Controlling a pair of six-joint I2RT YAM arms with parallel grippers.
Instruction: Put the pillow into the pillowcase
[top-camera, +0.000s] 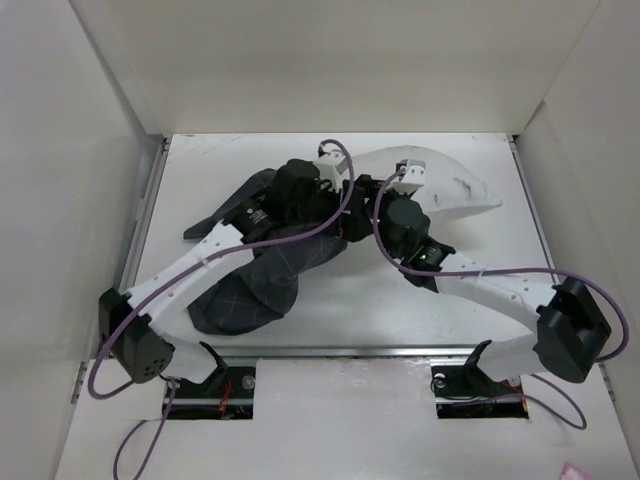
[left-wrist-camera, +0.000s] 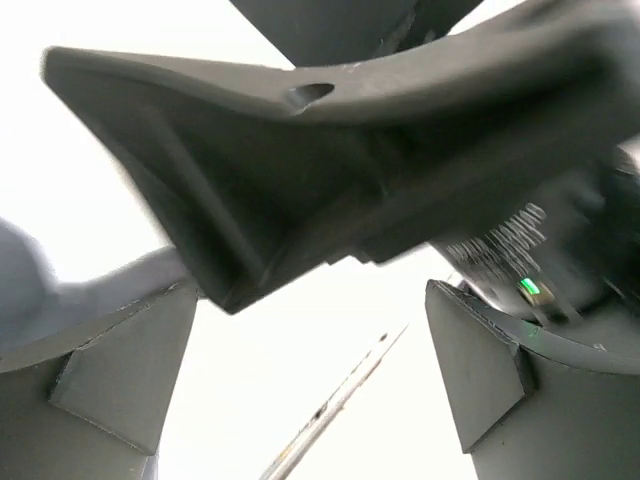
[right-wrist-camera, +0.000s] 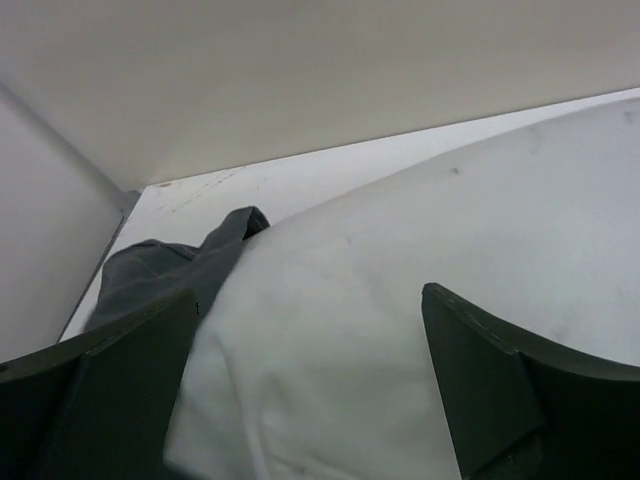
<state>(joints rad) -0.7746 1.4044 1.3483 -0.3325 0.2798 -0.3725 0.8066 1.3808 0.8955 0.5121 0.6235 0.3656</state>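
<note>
Our left claw (left-wrist-camera: 312, 290) and right claw (right-wrist-camera: 308, 295) gape wide, gripping nothing, so the pillowcase (right-wrist-camera: 170, 265) beside them could slip off the pillow (right-wrist-camera: 450, 220).

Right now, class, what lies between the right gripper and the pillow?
Nothing: in the right wrist view the open right gripper faces bare pillow, pillowcase off to one side.

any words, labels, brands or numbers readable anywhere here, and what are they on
Nothing can be quoted as it reads.
White print on the dark arm housing, beside a green light, left wrist view: too blurred to read.
Small white mark on the dark joint of the left arm, top view: too small to read.
The pillow and the pillowcase: no writing visible.
</note>
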